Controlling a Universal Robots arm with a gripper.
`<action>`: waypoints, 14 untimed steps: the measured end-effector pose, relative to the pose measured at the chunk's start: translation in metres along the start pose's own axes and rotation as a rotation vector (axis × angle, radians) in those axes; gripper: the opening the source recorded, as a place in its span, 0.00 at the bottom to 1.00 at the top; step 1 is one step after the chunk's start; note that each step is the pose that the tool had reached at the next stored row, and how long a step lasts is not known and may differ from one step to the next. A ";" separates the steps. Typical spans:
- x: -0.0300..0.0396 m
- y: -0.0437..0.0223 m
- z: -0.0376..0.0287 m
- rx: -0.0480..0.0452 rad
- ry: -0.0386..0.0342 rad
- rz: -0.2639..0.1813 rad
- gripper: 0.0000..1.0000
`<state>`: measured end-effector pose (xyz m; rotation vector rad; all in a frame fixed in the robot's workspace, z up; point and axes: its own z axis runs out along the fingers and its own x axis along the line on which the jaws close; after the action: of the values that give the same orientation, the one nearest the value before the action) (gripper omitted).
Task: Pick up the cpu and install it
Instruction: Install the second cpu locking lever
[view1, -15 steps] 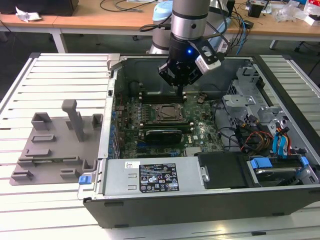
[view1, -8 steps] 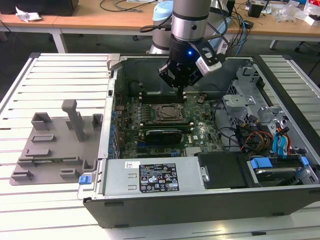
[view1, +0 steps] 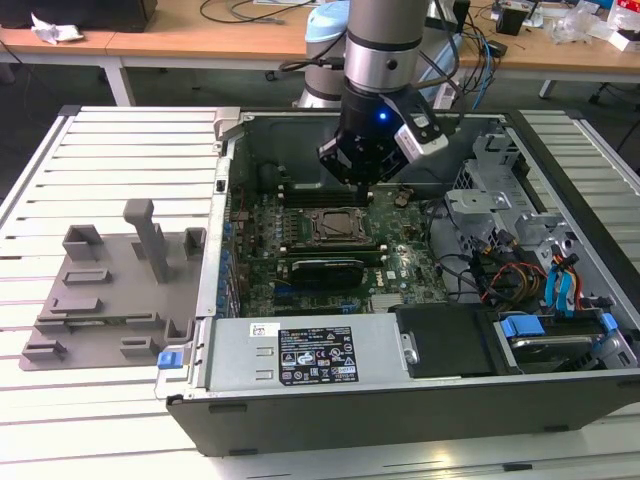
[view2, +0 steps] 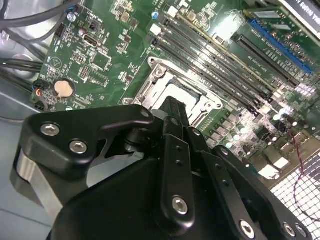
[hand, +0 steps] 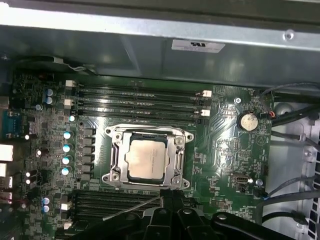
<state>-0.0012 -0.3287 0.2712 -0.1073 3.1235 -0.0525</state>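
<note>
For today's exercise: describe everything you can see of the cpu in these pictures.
The cpu is a flat, square chip with a dull silvery metal top and a thin darker rim. It lies level inside the metal-framed socket on the green motherboard, between rows of memory slots. In the first wrist view nothing rests on its top; the gripper hangs beside the socket's edge.

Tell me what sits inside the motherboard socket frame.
In the first wrist view the cpu, silvery top up, lies inside the socket frame. The contacts beneath it are covered. The end effector hangs nearby.
</note>
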 end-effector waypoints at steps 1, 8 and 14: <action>0.0001 -0.0013 0.0001 0.0001 0.0000 0.000 0.11; 0.0007 -0.0104 0.0015 0.0001 0.0000 0.000 0.11; 0.0042 -0.0378 0.0038 -0.0743 -0.0051 0.001 0.11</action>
<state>-0.0028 -0.3668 0.2686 -0.1062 3.1208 0.0637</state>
